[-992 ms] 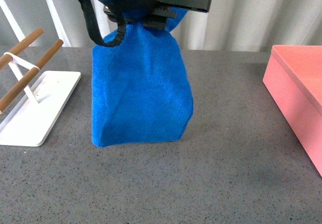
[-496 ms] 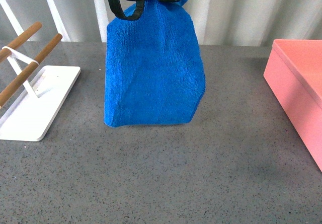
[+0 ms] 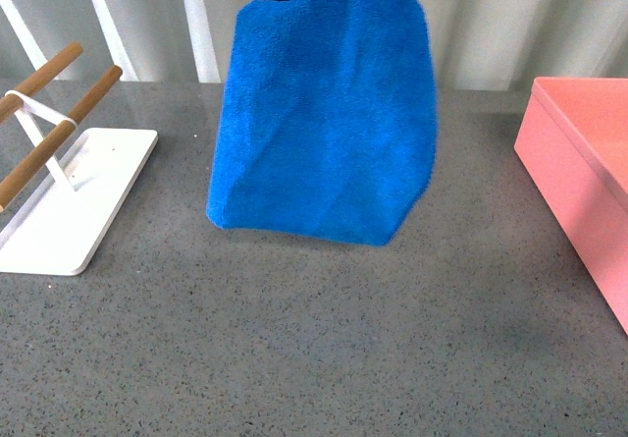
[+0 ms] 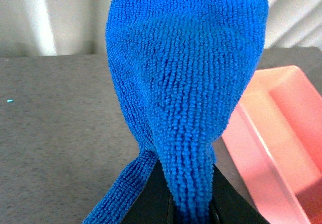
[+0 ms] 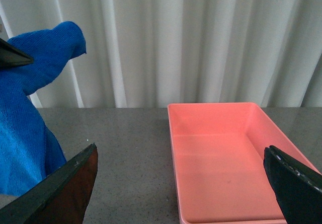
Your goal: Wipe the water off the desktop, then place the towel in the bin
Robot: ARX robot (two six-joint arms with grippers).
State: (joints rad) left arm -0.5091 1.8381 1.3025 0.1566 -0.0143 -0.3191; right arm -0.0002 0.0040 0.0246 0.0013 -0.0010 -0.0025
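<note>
Over the grey table (image 3: 324, 349), with the pink bin (image 3: 579, 162) at its right, the towel (image 3: 329, 123) hangs free above the middle, its hem seemingly off the surface. My left hand (image 4: 188, 204) is clamped on a fold at its top; my right hand (image 5: 171, 183) is spread wide and empty, facing the bin. I judge I should carry the towel right, high enough that the hem clears the rim, and let go over the bin's middle.

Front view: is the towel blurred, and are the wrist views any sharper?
Front view: the towel edges smear, likely motion blur; desktop sharp. Left wrist view: towel fibres crisp, curtain behind soft. Right wrist view: bin sharp, near claw fingers out of focus.
</note>
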